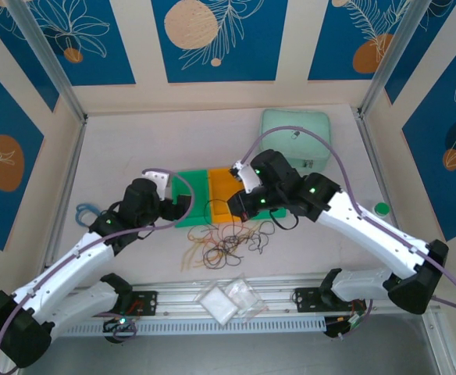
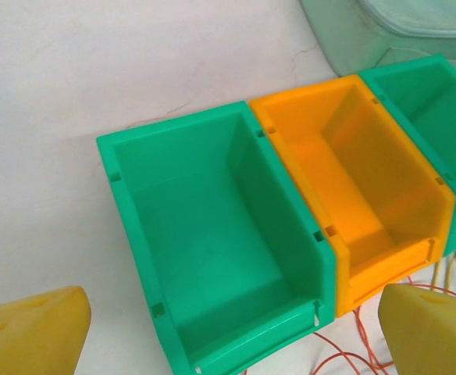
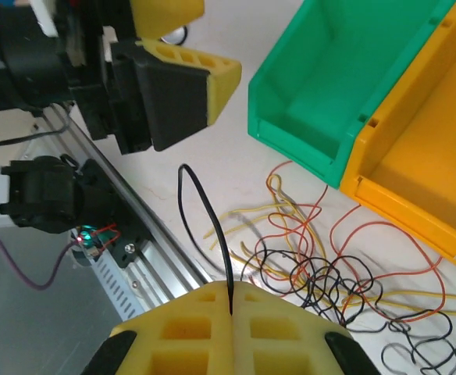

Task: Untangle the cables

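Note:
The cables (image 3: 322,269) lie in a tangle of black, orange and pale yellow strands on the table in front of the bins, seen from above as the cables (image 1: 228,242). My right gripper (image 3: 230,295) is shut on one black cable (image 3: 204,215), which arcs up from between the yellow fingers. From above, the right gripper (image 1: 234,209) hangs just over the tangle's far edge. My left gripper (image 2: 232,332) is open, its yellow fingertips (image 2: 33,328) wide apart above the front of the green bin (image 2: 212,234), with nothing between them. In the top view the left gripper (image 1: 179,205) sits at that bin's left side.
An orange bin (image 2: 353,180) stands beside the green one, with another green bin (image 2: 439,117) further right. A mint case (image 1: 294,137) lies behind them. Clear bags (image 1: 228,301) rest on the metal rail (image 1: 173,297) at the near edge. A blue loop (image 1: 83,211) lies far left.

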{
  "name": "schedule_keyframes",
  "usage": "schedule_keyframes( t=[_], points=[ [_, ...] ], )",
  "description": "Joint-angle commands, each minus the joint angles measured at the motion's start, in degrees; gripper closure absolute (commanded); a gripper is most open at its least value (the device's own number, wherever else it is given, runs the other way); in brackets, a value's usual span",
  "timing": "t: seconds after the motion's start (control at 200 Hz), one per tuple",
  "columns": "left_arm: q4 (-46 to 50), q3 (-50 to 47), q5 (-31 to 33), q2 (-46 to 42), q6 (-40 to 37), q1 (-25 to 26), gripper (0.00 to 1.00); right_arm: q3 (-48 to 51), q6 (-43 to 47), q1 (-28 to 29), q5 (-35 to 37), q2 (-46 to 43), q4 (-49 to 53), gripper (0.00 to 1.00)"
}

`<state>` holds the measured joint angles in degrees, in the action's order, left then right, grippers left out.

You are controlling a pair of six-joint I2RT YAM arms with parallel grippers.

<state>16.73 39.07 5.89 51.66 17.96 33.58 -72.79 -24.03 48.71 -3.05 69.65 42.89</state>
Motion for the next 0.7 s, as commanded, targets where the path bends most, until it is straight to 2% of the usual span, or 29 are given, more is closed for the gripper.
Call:
schedule_keyframes(
  t=[0.0,0.27,0.43,0.575,0.695],
  points=[
    [-1.4,-0.5,-3.8,-1.4,-1.3,0.5,0.06,-2.7,0.7,-1.6,-4.4,-3.2,0.0,1.00],
    [-2.5,-2.1,-12.4,-1.2,-1.6,0.6,0.10,-3.7,-4.4,-9.6,-14.9,-8.8,-6.9,1.00],
    [-2.1,-2.4,-14.4,0.3,-2.2,1.8,0.10,-4.2,-6.4,-12.1,-19.3,-10.0,-10.1,1.00],
    [-5.7,-2.3,-17.6,2.4,-2.0,5.4,0.10,-4.3,-8.7,-14.2,-20.9,-10.3,-12.8,0.99],
    [-8.2,-1.4,-17.4,6.0,-2.5,10.5,0.10,-3.6,-11.5,-16.3,-20.9,-10.1,-14.4,0.99]
  ],
)
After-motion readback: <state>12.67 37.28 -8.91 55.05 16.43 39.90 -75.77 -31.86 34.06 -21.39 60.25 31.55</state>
